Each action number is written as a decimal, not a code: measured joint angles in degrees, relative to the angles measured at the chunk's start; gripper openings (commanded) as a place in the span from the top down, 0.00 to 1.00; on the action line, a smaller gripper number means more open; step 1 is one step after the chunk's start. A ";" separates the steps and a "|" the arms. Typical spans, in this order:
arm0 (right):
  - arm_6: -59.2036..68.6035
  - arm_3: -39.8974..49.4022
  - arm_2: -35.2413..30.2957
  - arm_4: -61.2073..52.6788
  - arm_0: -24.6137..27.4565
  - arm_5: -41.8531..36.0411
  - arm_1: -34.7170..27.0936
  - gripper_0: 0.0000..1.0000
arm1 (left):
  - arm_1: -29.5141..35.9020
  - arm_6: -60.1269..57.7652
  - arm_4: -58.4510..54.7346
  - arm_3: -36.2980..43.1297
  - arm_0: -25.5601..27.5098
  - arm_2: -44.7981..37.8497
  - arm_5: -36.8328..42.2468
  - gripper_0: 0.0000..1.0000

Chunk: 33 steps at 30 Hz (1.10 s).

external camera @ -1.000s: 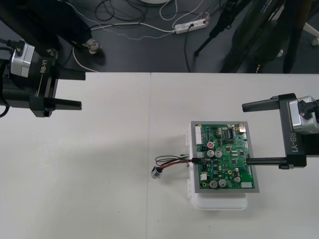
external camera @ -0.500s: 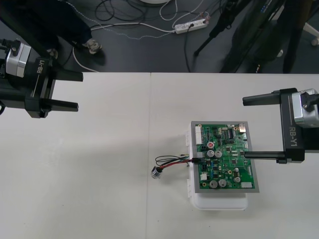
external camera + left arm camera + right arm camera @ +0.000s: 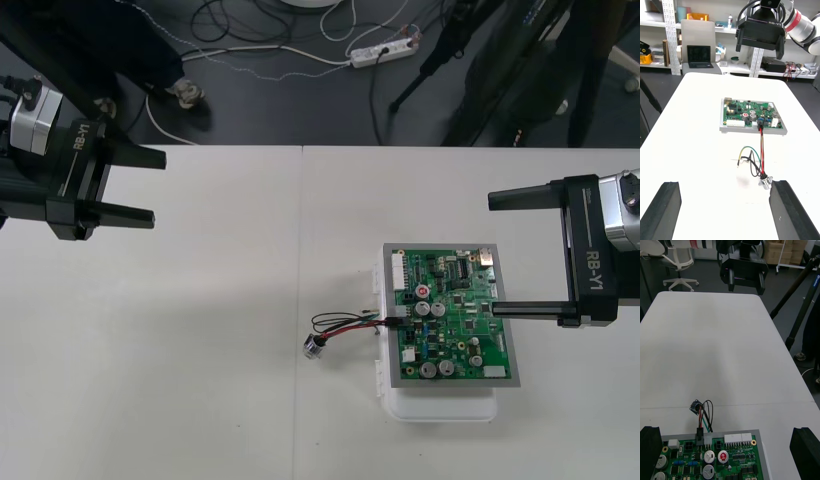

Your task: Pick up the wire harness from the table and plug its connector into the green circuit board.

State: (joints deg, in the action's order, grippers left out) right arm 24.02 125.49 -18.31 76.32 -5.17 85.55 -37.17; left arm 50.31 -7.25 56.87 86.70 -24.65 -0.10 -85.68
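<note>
The green circuit board [image 3: 450, 325] rests on its white base [image 3: 440, 408] right of the table's centre. The harness's black plug [image 3: 396, 322] sits in a connector on the board's left edge; the same plug [image 3: 700, 434] and plug [image 3: 760, 124] show seated in both wrist views. Its wires [image 3: 345, 324] loop leftwards to the round metal socket [image 3: 314, 347] lying on the table. My right gripper [image 3: 497, 257] is open, one finger over the board's right part. My left gripper [image 3: 158, 186] is open at the far left, well away from the harness.
The table's far edge runs along the top of the front view, with dark floor, cables and a power strip [image 3: 384, 50] beyond. A seam [image 3: 301, 250] divides the table top. Bare table [image 3: 180, 340] lies left of the harness.
My right gripper has barely moved, one finger still over the board's right part. My left gripper has shifted slightly further left. The harness and board have not moved.
</note>
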 measured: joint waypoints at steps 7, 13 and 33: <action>0.00 -0.02 0.00 -0.04 0.00 0.00 0.00 0.00 | 0.01 0.00 0.00 0.02 0.00 -0.03 -0.01 0.28; 0.00 -0.02 0.00 -0.04 0.00 0.00 0.00 0.00 | 0.01 0.00 0.00 0.03 0.00 -0.03 -0.01 0.27; 0.00 -0.02 0.00 -0.04 0.00 0.00 0.00 0.00 | 0.01 0.00 0.00 0.03 0.00 -0.04 -0.01 0.27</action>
State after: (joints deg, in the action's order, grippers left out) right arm 24.02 125.47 -18.31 76.28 -5.17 85.55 -37.17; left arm 50.32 -7.25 56.87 86.73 -24.65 -0.14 -85.69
